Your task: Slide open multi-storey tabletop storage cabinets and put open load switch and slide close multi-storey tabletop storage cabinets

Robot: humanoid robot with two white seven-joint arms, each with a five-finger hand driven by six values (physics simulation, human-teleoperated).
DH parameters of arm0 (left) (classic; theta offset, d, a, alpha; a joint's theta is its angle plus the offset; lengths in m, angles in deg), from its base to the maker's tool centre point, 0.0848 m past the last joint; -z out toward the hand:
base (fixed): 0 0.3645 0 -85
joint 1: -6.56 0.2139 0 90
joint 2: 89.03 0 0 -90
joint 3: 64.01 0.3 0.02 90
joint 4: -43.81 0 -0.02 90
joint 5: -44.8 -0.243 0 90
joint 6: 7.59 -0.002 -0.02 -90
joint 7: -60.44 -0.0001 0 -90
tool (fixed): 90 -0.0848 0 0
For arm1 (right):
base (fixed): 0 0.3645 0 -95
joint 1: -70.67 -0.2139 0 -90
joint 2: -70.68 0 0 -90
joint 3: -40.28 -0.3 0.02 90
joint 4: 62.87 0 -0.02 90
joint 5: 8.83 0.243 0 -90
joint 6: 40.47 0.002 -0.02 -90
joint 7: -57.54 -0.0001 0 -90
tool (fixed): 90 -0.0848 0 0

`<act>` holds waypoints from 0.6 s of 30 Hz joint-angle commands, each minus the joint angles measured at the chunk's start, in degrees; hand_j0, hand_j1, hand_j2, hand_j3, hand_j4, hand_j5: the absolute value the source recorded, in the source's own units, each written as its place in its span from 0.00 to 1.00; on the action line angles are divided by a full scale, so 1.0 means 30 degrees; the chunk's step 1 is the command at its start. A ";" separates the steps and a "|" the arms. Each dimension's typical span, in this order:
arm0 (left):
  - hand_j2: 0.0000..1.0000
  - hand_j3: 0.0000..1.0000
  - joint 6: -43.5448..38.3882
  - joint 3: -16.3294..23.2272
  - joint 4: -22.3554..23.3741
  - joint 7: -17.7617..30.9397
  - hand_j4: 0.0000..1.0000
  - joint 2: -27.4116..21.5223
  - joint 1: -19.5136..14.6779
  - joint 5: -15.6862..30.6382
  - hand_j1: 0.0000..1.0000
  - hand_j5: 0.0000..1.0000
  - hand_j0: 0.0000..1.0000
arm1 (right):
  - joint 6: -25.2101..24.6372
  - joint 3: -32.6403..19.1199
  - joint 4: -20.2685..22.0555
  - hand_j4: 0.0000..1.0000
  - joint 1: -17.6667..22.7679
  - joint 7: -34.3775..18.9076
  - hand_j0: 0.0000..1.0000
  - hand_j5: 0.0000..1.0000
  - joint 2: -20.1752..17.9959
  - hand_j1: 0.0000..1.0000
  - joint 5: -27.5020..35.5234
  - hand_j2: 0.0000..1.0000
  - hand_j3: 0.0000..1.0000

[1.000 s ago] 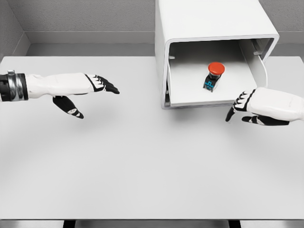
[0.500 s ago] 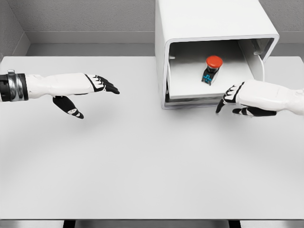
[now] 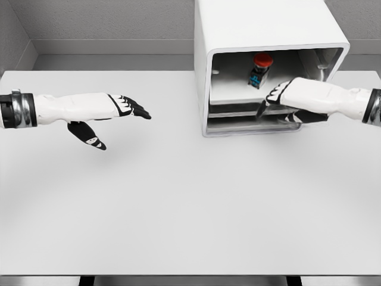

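Inside cabinet [image 3: 238, 36], switch [image 3: 260, 68] just behind right hand [image 3: 286, 98]

I am looking at a made-up test room inside a computer, not a real home. I see a plain white table [image 3: 178, 202], bare grey walls [image 3: 107, 21], and one smooth white cabinet [image 3: 262, 27]. Everything looks too clean.

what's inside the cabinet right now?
A red-capped switch stands on the drawer inside the cabinet. The right hand at the drawer front covers part of the opening, so the space behind and below it cannot be seen.
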 commanded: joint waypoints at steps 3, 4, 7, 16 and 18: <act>1.00 1.00 -0.0051 0.0050 -0.0034 -0.0008 1.00 0.0015 -0.0001 0.0133 1.00 1.00 1.00 | -0.0047 0.0655 -0.0777 0.63 -0.0411 0.0006 0.63 0.63 0.0730 0.63 -0.0238 0.63 0.63; 1.00 1.00 -0.0051 0.0050 -0.0034 -0.0008 1.00 0.0015 -0.0001 0.0133 1.00 1.00 1.00 | -0.0047 0.0743 -0.0777 0.63 -0.0440 0.0006 0.63 0.63 0.0730 0.63 -0.0267 0.63 0.63; 1.00 1.00 -0.0051 0.0050 -0.0063 -0.0008 1.00 0.0015 -0.0001 0.0133 1.00 1.00 1.00 | -0.0047 0.0743 -0.0601 0.63 -0.0499 0.0006 0.63 0.63 0.0672 0.63 -0.0267 0.63 0.63; 1.00 1.00 -0.0051 0.0050 -0.0063 -0.0008 1.00 -0.0014 -0.0001 0.0103 1.00 1.00 1.00 | -0.0047 -0.1981 0.3617 1.00 0.3250 0.0006 1.00 1.00 -0.2667 1.00 0.0143 1.00 1.00; 1.00 1.00 -0.0051 0.0109 -0.0005 -0.0008 1.00 0.0015 0.0029 0.0162 1.00 1.00 1.00 | -0.0047 -0.2391 0.3764 1.00 0.4100 0.0006 1.00 1.00 -0.2903 1.00 0.0143 1.00 1.00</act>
